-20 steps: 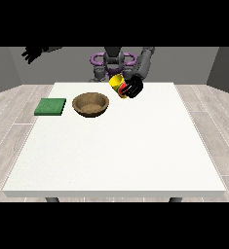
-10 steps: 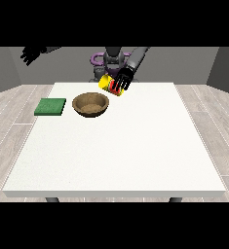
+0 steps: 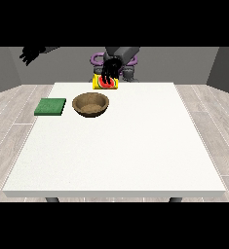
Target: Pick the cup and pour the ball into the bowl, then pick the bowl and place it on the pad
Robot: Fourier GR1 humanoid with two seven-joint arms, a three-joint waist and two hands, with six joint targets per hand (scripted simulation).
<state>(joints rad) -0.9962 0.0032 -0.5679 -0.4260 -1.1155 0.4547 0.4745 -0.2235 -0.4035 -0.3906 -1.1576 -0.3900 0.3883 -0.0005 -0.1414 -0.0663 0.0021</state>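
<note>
The robot hand at the view's right (image 3: 111, 72) has its fingers curled around the yellow cup (image 3: 105, 82) and holds it above the far edge of the tabletop (image 3: 135, 146). The cup is tilted, with the red picture on its side turned toward the camera. It hangs at about 1 o'clock from the brown bowl (image 3: 90, 104), near it but not yet over its middle. I cannot see the ball; it may be inside the cup, or the fingers hide it.

The bowl stands upright on the tabletop and its inside looks bare. The green pad (image 3: 50, 106) lies flat at 9 o'clock from the bowl, just beside it and not touching.

The robot hand at the view's left (image 3: 29, 54) is raised high, well apart from the tabletop, at about 11 o'clock from the pad. It holds nothing, and I cannot tell how its fingers lie.

In my judgement the pouring step is in hand and the bowl step is not yet begun. The next move calls for bringing the cup more toward 7 o'clock, over the bowl, and tipping it further so that the ball falls inside and not on the tabletop
</note>
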